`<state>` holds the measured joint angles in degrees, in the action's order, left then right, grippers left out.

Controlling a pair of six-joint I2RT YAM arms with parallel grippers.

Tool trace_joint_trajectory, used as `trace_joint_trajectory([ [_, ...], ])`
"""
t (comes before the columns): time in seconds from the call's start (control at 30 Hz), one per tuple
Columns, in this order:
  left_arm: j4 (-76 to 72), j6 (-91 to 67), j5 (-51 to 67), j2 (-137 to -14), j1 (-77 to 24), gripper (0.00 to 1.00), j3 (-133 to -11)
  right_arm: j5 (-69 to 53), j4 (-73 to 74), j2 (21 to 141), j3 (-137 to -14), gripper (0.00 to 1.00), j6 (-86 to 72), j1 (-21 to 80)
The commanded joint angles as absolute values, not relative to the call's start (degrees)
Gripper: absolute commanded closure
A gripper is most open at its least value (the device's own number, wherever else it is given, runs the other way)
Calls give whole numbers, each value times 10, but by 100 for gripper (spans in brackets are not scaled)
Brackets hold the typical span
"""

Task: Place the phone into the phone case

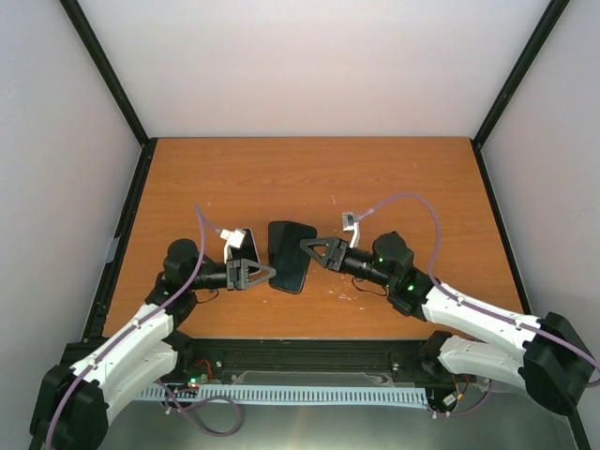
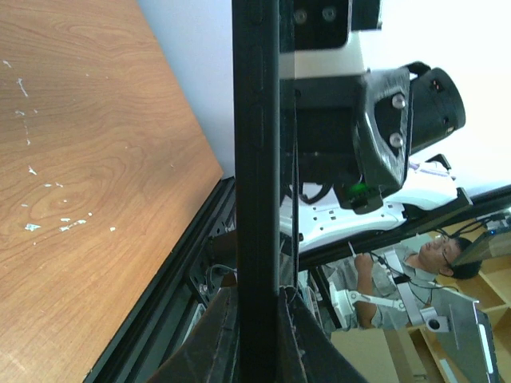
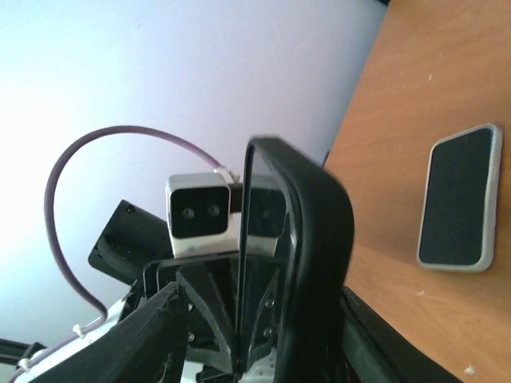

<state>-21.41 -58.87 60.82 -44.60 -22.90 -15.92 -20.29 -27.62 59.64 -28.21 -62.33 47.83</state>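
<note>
Scuffed wood-grain desk [image 1: 375,178]. Left hand [image 1: 267,273] clamps and right hand [image 1: 307,248] closes on glossy black round-cornered phone case [image 1: 291,246]. Flat silver-rimmed phone [image 3: 459,199] lies beside.

Smooth wood-grain table [image 1: 375,178]; glossy black plastic phone case [image 1: 291,255].

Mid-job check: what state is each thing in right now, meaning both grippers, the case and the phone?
left gripper: shut on the black case, at its left edge.
right gripper: closing on the black case, at its right edge.
black case: pinched in the left gripper, phone not in it.
phone: lying flat on the table, dark face up, not gripped.
</note>
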Motion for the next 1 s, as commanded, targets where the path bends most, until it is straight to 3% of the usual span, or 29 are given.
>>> trace_joint_trajectory([
  [0.0,-200,-538,642,-435,-231,100,-201,-171,-211,574,-322,55,-586,466],
  [0.37,-159,-506,646,-451,-231,100,-212,-148,-177,563,-344,74,-568,450],
  [0.57,-107,-480,628,-461,-231,100,-225,-148,-173,562,-345,97,-552,449],
  [0.77,-77,-467,610,-469,-231,98,-238,-140,-153,561,-345,97,-535,449],
  [0.97,2,-444,528,-460,-231,42,-270,-174,-114,567,-329,97,-507,413],
])
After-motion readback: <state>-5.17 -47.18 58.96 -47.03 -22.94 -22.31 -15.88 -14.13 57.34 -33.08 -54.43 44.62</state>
